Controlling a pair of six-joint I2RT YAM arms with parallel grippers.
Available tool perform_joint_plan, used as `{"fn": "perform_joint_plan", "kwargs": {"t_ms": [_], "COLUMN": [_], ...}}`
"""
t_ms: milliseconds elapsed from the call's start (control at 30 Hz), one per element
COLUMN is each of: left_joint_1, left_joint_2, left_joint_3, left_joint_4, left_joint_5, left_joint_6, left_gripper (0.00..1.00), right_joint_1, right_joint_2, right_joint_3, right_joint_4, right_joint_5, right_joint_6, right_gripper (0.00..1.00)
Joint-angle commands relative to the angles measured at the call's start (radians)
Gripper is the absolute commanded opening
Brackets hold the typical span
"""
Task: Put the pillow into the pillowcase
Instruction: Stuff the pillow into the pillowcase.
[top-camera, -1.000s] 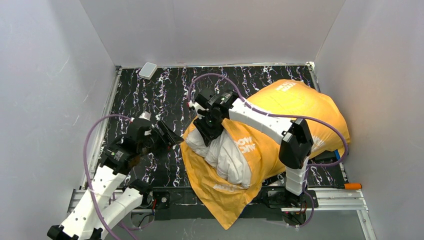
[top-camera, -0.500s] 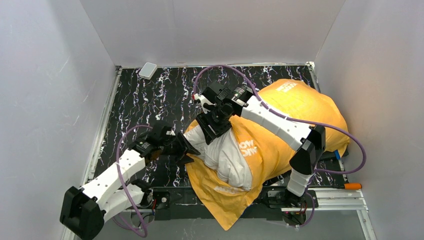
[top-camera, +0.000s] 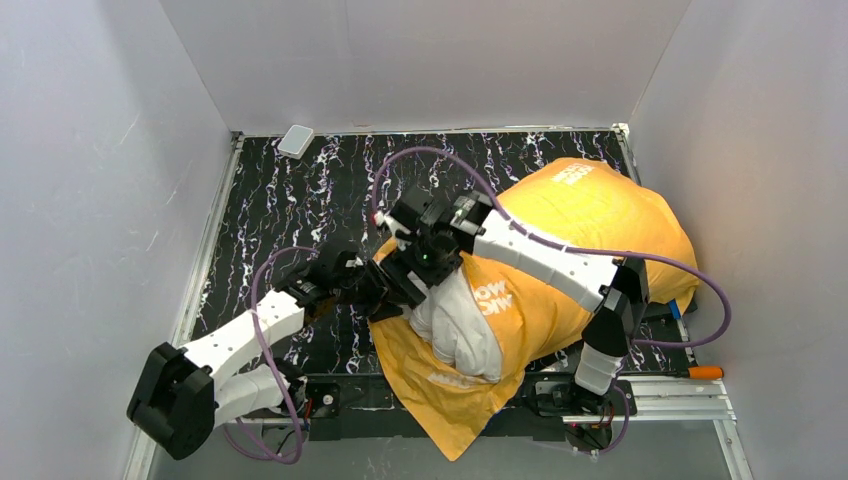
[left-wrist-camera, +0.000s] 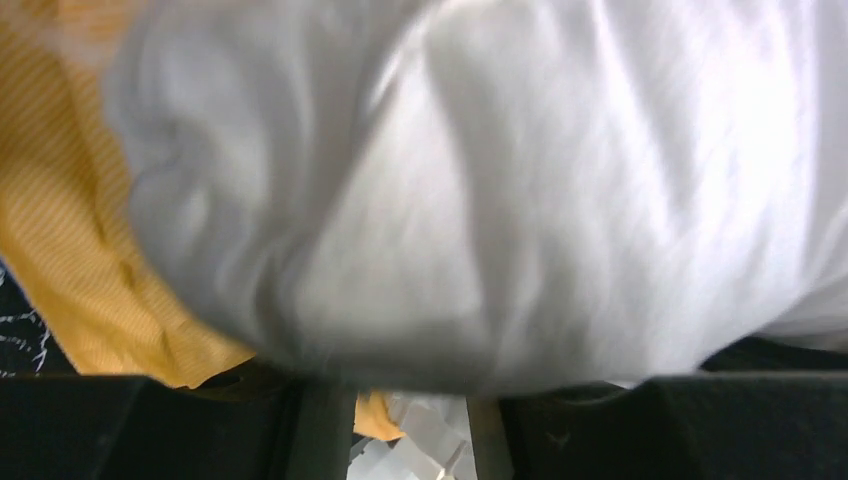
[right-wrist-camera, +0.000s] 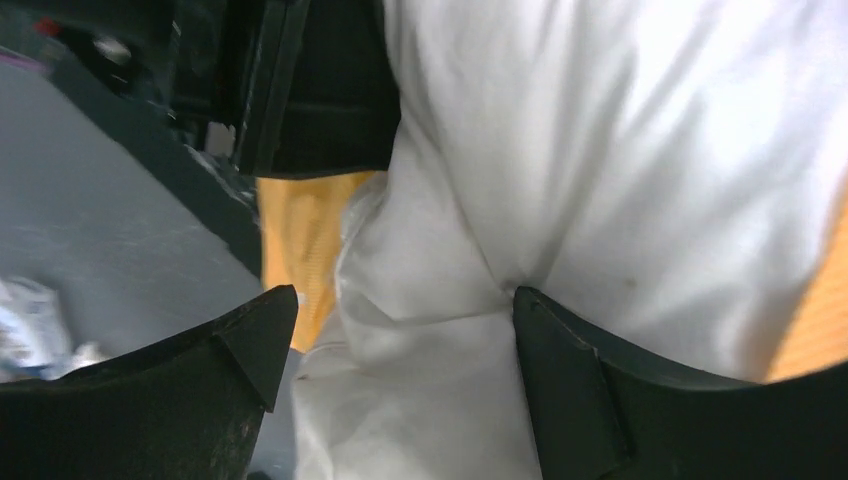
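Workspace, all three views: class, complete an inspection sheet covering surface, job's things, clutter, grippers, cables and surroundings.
Surface: black white-veined tabletop.
Job's things: pillow mostly inside pillowcase, orange side showing; white end sticks out.
Clutter: small white box at far-left corner; orange-handled tool at right near edge.
Grippers: left gripper against the pillow's exposed end, jaws unclear; right gripper open, pillow fabric between its fingers.
Cables: purple cables loop off both arms.
Surroundings: white walls on three sides.
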Motion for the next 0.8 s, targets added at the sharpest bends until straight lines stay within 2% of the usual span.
{"fn": "perform_joint_plan", "kwargs": {"t_ms": [0, 133, 167, 233, 300, 367, 500, 567, 700, 767], "left_joint_1": [-0.001, 0.004, 0.006, 0.012, 0.016, 0.017, 0.019, 0.019, 0.017, 0.005], "left_joint_2": [0.053, 0.028, 0.01, -0.032, -0.082, -0.136, -0.218, -0.241, -0.2, -0.141], "left_joint_3": [0.09, 0.126, 0.117, 0.095, 0.08, 0.087, 0.1, 0.084, 0.034, 0.054], "left_joint_4": [0.115, 0.1, 0.109, 0.108, 0.068, -0.036, -0.265, -0.314, -0.24, -0.213], "left_joint_5": [-0.007, -0.016, -0.02, -0.023, -0.03, -0.047, -0.083, -0.083, -0.023, -0.003], "left_joint_6": [0.012, 0.02, 0.009, -0.017, -0.034, -0.033, -0.021, -0.037, -0.082, -0.062], "left_gripper": [0.36, 0.36, 0.36, 0.39, 0.48, 0.55, 0.61, 0.58, 0.42, 0.41], "right_joint_1": [0.087, 0.099, 0.098, 0.095, 0.084, 0.054, -0.047, -0.086, -0.131, -0.137], "right_joint_2": [-0.033, -0.02, -0.013, 0.001, 0.008, 0.0, -0.036, -0.055, -0.078, -0.081], "right_joint_3": [-0.148, -0.278, -0.295, -0.309, -0.296, -0.28, -0.274, -0.278, -0.283, -0.281], "right_joint_4": [-0.01, 0.047, 0.058, 0.076, 0.086, 0.099, 0.158, 0.197, 0.245, 0.255], "right_joint_5": [0.259, 0.456, 0.48, 0.502, 0.478, 0.423, 0.25, 0.17, 0.047, 0.023], "right_joint_6": [-0.047, -0.042, -0.041, -0.041, -0.032, -0.009, 0.053, 0.079, 0.129, 0.143], "right_gripper": [0.88, 0.87, 0.78, 0.52, 0.22, 0.02, 0.01, 0.01, 0.01, 0.01]}}
